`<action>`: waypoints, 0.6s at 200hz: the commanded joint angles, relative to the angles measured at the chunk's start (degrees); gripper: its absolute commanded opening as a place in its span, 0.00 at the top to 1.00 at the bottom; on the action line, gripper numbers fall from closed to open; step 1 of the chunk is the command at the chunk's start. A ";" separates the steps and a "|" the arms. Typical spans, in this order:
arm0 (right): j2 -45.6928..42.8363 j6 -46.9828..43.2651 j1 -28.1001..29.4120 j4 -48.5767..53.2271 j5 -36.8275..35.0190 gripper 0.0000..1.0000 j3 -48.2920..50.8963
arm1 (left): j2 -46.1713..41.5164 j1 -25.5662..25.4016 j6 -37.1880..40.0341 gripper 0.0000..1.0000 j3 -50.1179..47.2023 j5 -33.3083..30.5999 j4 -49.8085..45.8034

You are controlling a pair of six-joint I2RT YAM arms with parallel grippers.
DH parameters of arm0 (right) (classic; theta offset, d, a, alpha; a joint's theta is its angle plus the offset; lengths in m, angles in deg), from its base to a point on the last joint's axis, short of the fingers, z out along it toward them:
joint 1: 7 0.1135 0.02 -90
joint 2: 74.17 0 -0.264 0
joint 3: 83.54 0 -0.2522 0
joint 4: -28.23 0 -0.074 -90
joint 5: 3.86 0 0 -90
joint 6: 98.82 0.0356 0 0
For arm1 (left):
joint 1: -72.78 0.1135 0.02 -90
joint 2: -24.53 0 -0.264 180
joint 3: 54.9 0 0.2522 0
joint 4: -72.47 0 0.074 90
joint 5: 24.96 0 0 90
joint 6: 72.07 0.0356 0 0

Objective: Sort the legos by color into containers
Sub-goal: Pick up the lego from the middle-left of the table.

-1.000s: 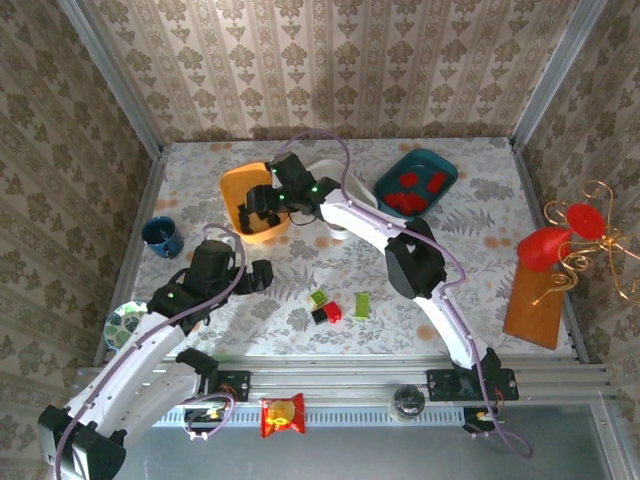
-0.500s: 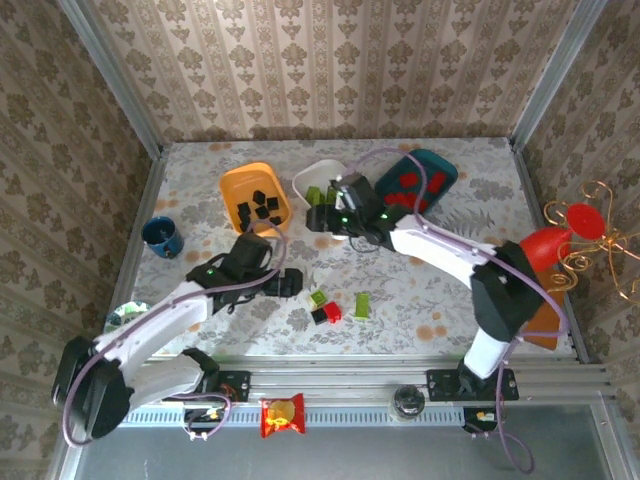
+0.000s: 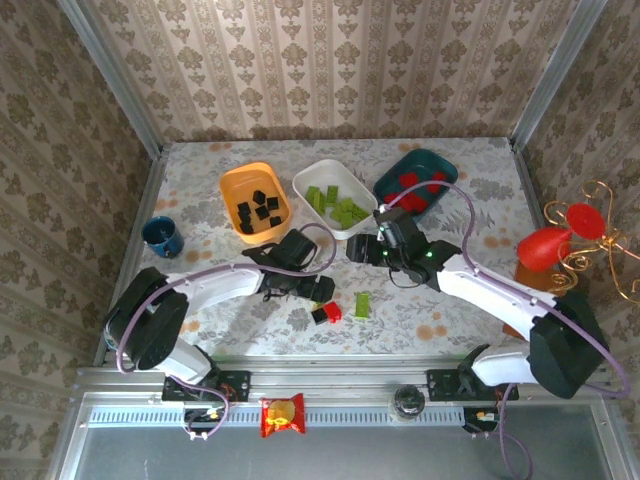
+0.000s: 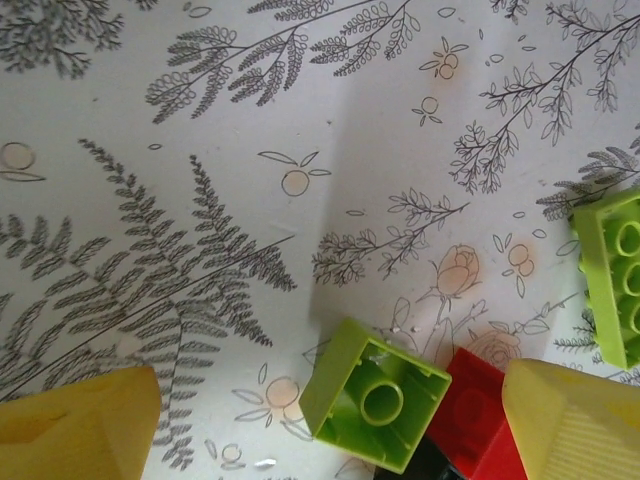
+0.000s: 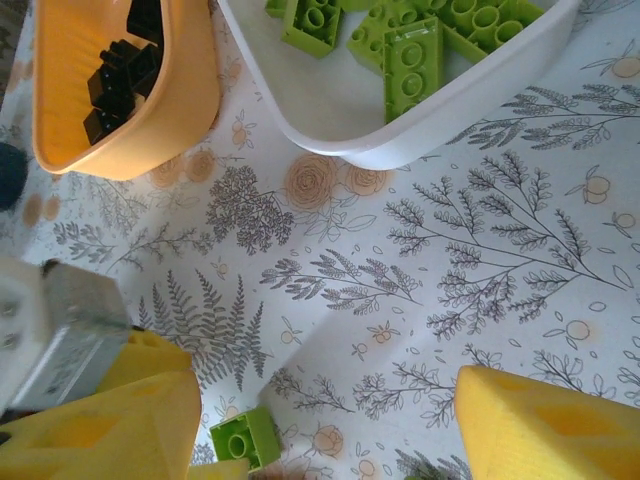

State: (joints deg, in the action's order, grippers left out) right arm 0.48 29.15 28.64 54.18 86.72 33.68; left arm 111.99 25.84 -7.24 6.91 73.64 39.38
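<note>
Near edge of the floral table (image 3: 470, 220): four loose legos in a small cluster. Small lime brick (image 4: 378, 395) lies hollow side up, touching a red brick (image 4: 470, 420) on its right; a black brick (image 3: 319, 316) sits just beside the red one on the near side; a long lime brick (image 3: 362, 305) lies a little apart to the right, hollow side up. Left gripper (image 4: 330, 392) hangs low over this cluster, jaws apart, straddling the small lime brick without touching it: one yellow finger (image 4: 75, 425) is well clear to the left, the other sits over the red brick. Further in, the right gripper (image 5: 330, 410) hovers over bare table just short of the white tub (image 3: 305, 180), jaws apart, nothing between them. Far row, left to right: orange tub (image 3: 232, 190) with black bricks (image 3: 258, 212); white tub with lime bricks (image 3: 335, 203); teal tub (image 3: 445, 165) with red bricks (image 3: 408, 190). Blue cup (image 3: 162, 237) stands at the left edge, well apart from the tubs
</note>
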 commanded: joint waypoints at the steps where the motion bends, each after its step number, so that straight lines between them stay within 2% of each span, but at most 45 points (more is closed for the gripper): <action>1: -2.50 1.13 -0.01 1.15 -2.05 0.31 1.58 | 2.18 -0.74 1.88 0.12 1.43 -0.09 0.84; 30: -4.83 1.03 -0.30 1.93 -2.57 0.31 2.34 | 5.19 -1.23 1.88 0.15 1.35 -1.71 -1.47; 88: -6.80 0.87 -0.66 2.18 -2.77 0.30 2.61 | 3.58 -0.90 0.50 0.33 -1.83 -3.70 -2.75; 120: -6.70 0.92 -0.75 2.44 -2.77 0.30 2.45 | 3.17 -1.04 0.03 0.46 -1.65 -3.59 -3.35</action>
State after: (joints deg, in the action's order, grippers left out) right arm -5.31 29.35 28.22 55.05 85.41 35.63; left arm 116.06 24.88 -6.49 6.54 69.68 39.49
